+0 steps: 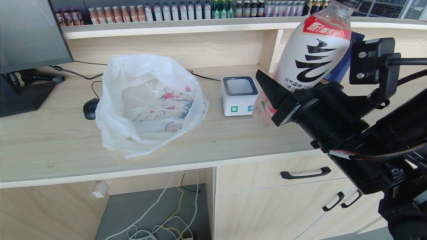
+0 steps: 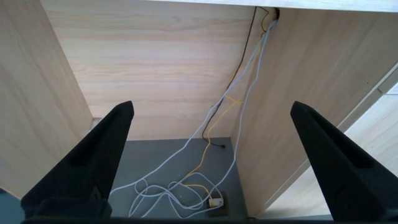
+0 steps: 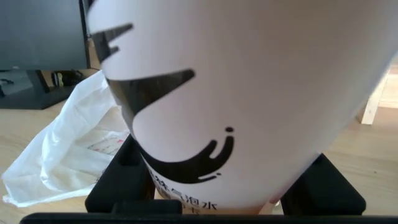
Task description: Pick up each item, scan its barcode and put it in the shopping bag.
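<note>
A drink bottle [image 1: 308,56] with a white, black and red label hangs tilted above the right end of the counter, its base just right of the white barcode scanner [image 1: 238,95]. My right gripper [image 1: 283,100] is shut on the bottle's lower part. Close up, the bottle [image 3: 249,93] sits between the dark fingers [image 3: 118,180]. The white plastic shopping bag [image 1: 150,100] stands open on the counter left of the scanner; it is also in the right wrist view [image 3: 68,149]. My left gripper [image 2: 211,162] is open, in front of the space under the counter, facing loose cables.
A monitor [image 1: 30,33] on a stand and a black mouse [image 1: 90,108] sit at the counter's left. A blue item [image 1: 343,63] stands behind the bottle. Bottles line the back shelf [image 1: 173,11]. Drawers [image 1: 305,175] are below at right; cables [image 2: 186,186] lie on the floor.
</note>
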Controlling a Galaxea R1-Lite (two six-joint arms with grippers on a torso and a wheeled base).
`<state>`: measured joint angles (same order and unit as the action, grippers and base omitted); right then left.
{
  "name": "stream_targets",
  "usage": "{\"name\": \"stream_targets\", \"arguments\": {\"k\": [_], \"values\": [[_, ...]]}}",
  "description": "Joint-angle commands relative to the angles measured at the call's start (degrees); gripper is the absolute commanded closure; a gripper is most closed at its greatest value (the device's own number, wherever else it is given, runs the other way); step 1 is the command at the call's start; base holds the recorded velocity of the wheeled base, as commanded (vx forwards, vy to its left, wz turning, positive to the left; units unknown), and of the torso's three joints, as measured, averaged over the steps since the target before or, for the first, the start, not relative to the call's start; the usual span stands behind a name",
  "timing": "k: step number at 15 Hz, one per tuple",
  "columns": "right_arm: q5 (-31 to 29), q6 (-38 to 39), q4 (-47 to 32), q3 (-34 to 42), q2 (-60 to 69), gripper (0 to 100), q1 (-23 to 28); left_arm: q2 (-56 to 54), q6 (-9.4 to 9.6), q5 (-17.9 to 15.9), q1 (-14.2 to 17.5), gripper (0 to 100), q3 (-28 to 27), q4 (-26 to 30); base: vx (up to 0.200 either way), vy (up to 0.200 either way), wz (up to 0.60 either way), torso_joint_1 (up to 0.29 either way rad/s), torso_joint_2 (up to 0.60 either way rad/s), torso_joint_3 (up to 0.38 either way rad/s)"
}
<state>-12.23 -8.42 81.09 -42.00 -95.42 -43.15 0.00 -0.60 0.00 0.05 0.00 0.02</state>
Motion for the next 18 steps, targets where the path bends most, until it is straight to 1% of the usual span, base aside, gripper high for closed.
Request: {"name": "stream_targets", "arguments": {"k": [1,7,10,12,14,18], "values": [[0.01,-0.01,0.29,-0.1,-0.03,100,-0.09,0.0,-0.02,0.09,-0.05,0,0.0,0.06,0.0,0.0,0.0,0.0,0.0,0.0],[0.01,-0.01,-0.06,-0.28,-0.03,100,-0.09,0.0,-0.02,0.09,-0.05,0,0.0,-0.02,0.0,0.0,0.0,0.0,0.0,0.0],[0.01,-0.01,-1.46,-2.12,-0.47,100,-0.26,0.0,-0.02,0.09,-0.05,0,0.0,0.06,0.0,0.0,0.0,0.0,0.0,0.0],[0.01,0.07,-3.66,-6.78,-2.58,100,-0.18,0.0,-0.02,0.0,-0.05,0,0.0,0.06,0.0,0.0,0.0,0.0,0.0,0.0],[-0.08,0.07,-5.24,-9.33,-4.96,100,-0.18,0.0,-0.02,0.0,-0.05,0,0.0,0.06,0.0,0.0,0.0,0.0,0.0,0.0],[-0.17,0.07,-9.11,-14.17,-7.86,100,1.49,0.0,-0.02,0.0,-0.05,0,0.0,-0.02,0.0,0.0,0.0,0.0,0.0,0.0]]}}
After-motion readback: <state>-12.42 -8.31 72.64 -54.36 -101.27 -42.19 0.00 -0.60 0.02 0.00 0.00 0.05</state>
